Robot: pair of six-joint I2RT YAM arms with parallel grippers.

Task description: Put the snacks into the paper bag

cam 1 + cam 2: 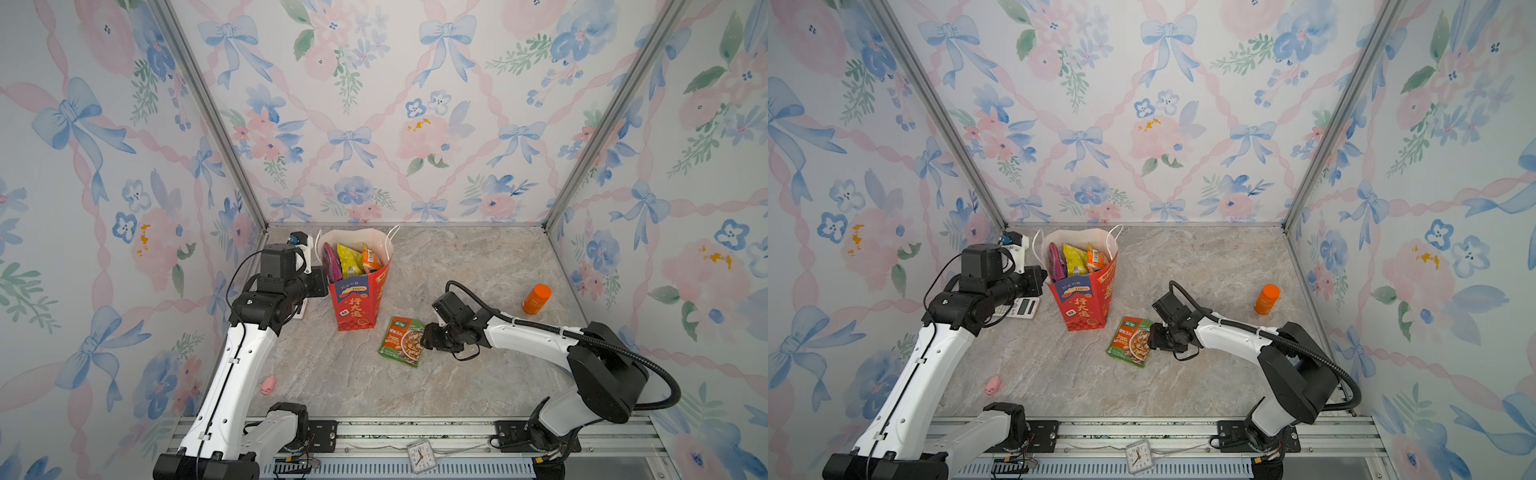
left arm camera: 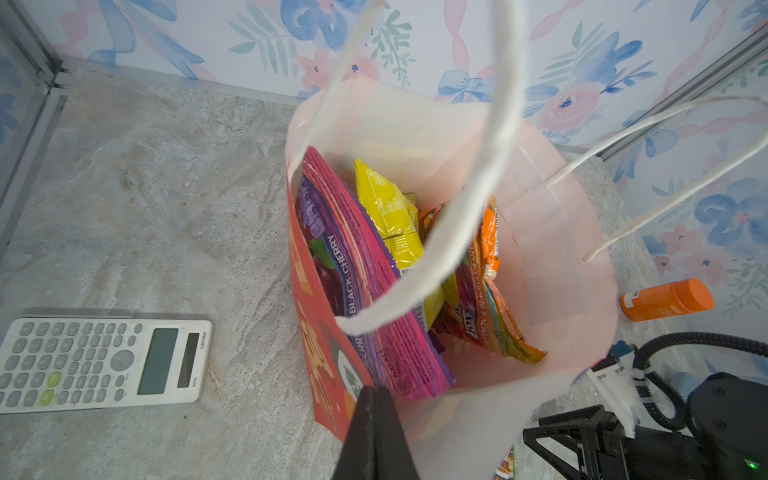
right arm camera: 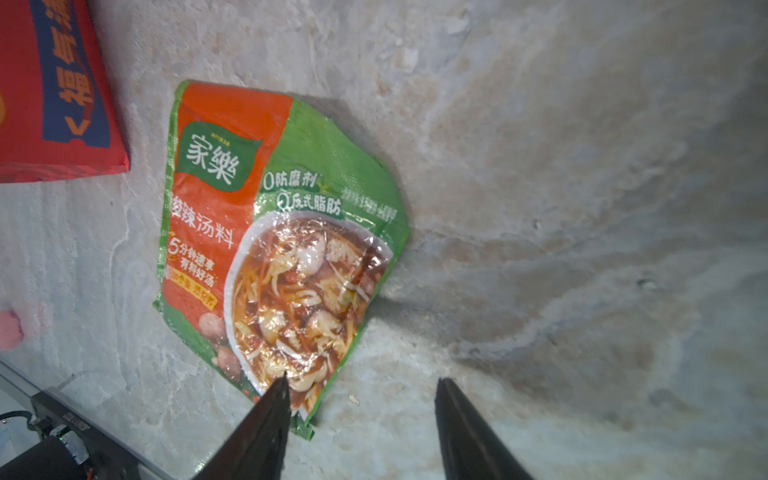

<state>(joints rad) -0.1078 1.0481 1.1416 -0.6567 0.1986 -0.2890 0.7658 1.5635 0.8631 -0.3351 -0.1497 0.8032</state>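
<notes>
The red paper bag stands upright at the back left with its mouth open. Inside it are purple, yellow and orange snacks. My left gripper is shut on the bag's near rim, red outside on one side and white inside on the other. A green and orange soup-mix packet lies flat on the table just right of the bag. My right gripper is open low at the packet's right edge. One finger is over its corner and the other over bare table.
An orange bottle stands at the right near the wall. A small pink toy lies front left. A calculator lies left of the bag under my left arm. A small clock sits on the front rail. Floral walls enclose three sides.
</notes>
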